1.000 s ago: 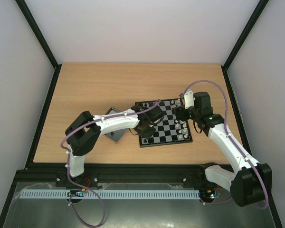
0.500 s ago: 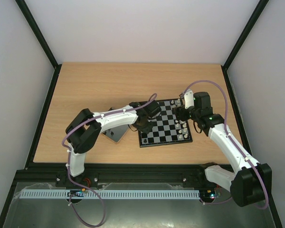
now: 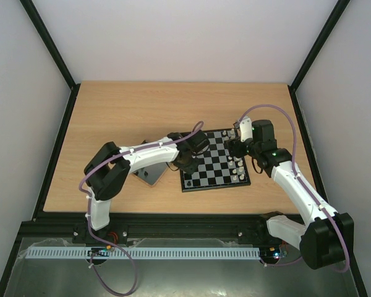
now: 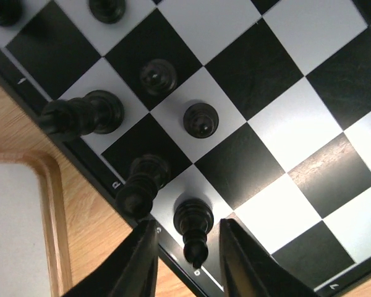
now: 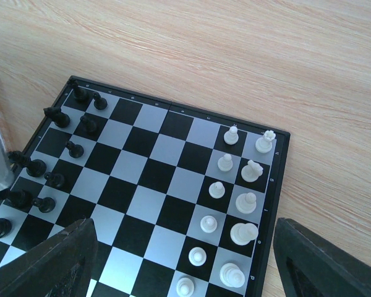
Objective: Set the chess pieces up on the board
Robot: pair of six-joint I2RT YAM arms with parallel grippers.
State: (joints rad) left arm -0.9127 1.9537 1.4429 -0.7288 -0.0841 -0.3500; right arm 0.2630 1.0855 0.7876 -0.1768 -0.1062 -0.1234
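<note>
Only writing I can spot is tiny white marks on the board's [image 5: 173,148] black rim, too small to read. The board sits on the desk [image 3: 142,111] around 4 o'clock from its middle, with a grey tray [image 3: 149,175] at its 9 o'clock. The right wrist view shows eleven white pieces [image 5: 246,202] along the 3 o'clock side and black pieces [image 5: 74,148] along 9 o'clock. The left fingers [image 4: 139,260] are narrowly parted around one black piece [image 4: 195,226] on an edge square, with gaps on both sides. I count seven black in that view. The right fingers [image 5: 55,260] are spread wide above the board.

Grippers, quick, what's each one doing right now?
Left gripper: slightly open, one finger each side of a black piece, not gripping it.
Right gripper: wide open, empty.
</note>
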